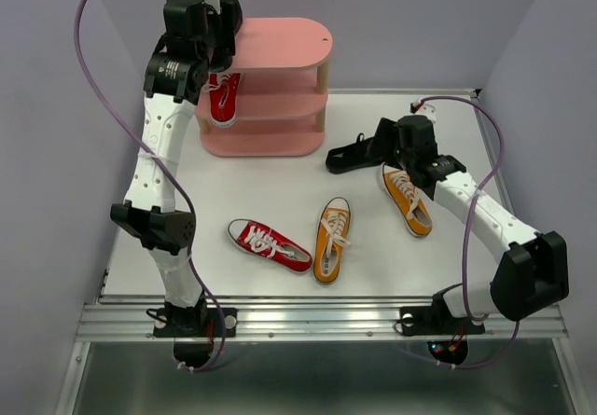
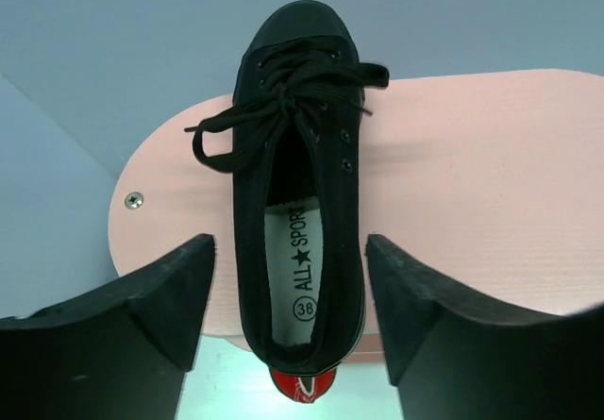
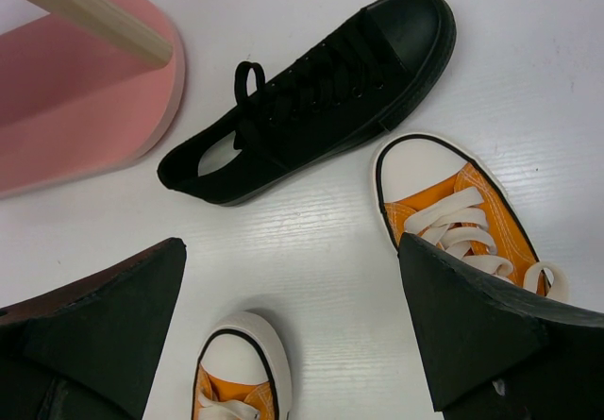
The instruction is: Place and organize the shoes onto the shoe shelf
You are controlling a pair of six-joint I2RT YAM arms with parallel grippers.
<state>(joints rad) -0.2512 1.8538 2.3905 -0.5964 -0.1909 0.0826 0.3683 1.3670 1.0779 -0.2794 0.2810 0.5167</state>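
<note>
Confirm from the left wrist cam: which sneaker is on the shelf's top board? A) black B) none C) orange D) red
A: the black sneaker lies on the pink shoe shelf top board, with the left hand open on either side of it. A red sneaker peeks out from the tier below.

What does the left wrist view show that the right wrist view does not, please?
Left wrist only: a black shoe lying on the shelf's top board, a red shoe peeking out beneath. Right wrist only: another black shoe on the white table, an orange shoe, a second orange shoe's toe, and a wooden post. Both: the pink shelf, plus an open claw, the left claw in one, the right claw in the other.
</note>
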